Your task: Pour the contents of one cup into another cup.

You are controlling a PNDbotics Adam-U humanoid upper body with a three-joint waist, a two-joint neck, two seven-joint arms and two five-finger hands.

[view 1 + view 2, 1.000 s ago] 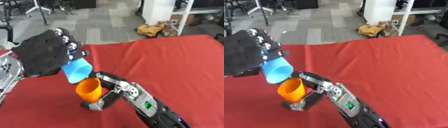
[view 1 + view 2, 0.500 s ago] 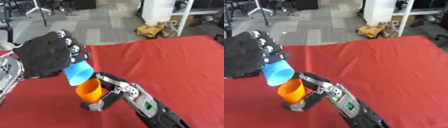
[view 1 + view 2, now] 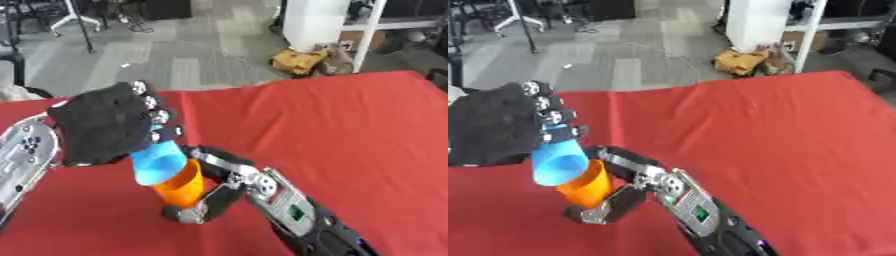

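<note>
You had the left robot hand (image 3: 105, 125) curled round the small light-blue plastic cup (image 3: 158, 163), holding it tipped steeply so its open mouth faced down and toward the camera, directly above the orange cup. The blue cup's lower rim sat at, or just inside, the mouth of the tapered orange plastic cup (image 3: 181, 185); whether the two rims touched could not be told. The inside of the blue cup showed only as plain blue, and nothing could be made out in it. The orange cup's interior was hidden behind the blue cup, so its contents could not be seen either.

You had the right robot hand (image 3: 213, 192) on the near right side of the orange cup, its dark fingers (image 3: 604, 211) wrapped round the lower part of the cup and holding it up above the red cloth-covered tabletop (image 3: 350, 125). The orange cup was held nearly upright, leaning slightly, above that cloth. The right forearm, black and silver with a small green patch, ran from the orange cup toward the lower right edge of the view.

Both cups were toward the near left part of the red tabletop. Beyond the far edge of the tabletop, well apart from the orange cup, a yellow-brown bag (image 3: 297, 61) lay on the grey floor beside a white pillar (image 3: 315, 22).
</note>
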